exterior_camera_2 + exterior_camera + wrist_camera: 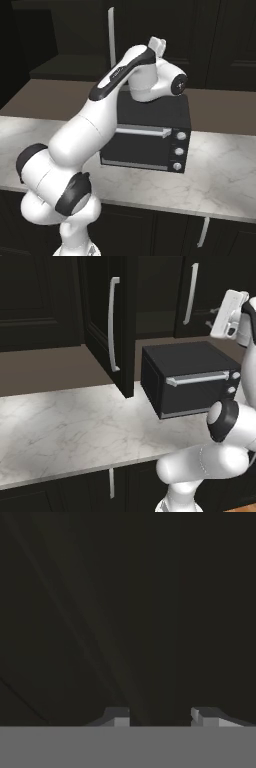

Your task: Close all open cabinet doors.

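The cabinet doors come first: one dark upper door [107, 321] hangs wide open, swung out over the marble counter [65, 431] just left of the black toaster oven [187, 378]. So I judge the main job not yet done. The door to its right [210, 291] looks shut from here. My gripper [161, 717] is up high facing dark panelling, jaws open and nothing between them. I can't tell how close it is to the wood.
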Controlling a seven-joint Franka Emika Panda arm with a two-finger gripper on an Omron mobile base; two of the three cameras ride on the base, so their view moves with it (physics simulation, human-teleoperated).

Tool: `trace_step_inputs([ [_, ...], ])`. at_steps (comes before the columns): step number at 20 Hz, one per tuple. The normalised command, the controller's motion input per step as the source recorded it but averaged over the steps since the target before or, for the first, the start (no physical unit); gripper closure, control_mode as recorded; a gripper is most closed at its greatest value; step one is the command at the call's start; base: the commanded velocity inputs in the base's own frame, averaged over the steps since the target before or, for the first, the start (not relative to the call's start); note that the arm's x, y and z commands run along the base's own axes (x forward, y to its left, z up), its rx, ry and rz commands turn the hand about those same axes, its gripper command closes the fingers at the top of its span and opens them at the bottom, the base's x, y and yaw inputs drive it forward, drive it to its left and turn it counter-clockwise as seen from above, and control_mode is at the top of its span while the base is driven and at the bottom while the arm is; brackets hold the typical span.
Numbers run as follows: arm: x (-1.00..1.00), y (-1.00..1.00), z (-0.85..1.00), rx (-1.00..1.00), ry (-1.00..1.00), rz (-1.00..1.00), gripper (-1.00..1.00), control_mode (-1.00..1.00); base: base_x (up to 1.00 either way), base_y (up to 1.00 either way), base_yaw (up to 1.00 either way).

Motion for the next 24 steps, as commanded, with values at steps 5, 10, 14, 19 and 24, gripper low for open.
trace_step_inputs([
  [5, -0.16, -0.03, -0.05, 0.00, -0.01, -0.05, -1.00, -1.00, 0.00, 0.00, 0.00],
  [10, -0.64, -0.01, 0.00, -0.01, -0.10, -0.03, -1.00, -1.00, 0.00, 0.00, 0.00],
  [14, -0.69, 0.09, -0.01, -0.13, -0.14, -0.02, -1.00, -1.00, 0.00, 0.00, 0.00],
  [19, -0.69, 0.15, -0.05, -0.22, -0.04, 0.00, -1.00, -1.00, 0.00, 0.00, 0.00],
  [24, -0.64, 0.12, -0.10, -0.23, 0.00, 0.00, -1.00, -1.00, 0.00, 0.00, 0.00],
])
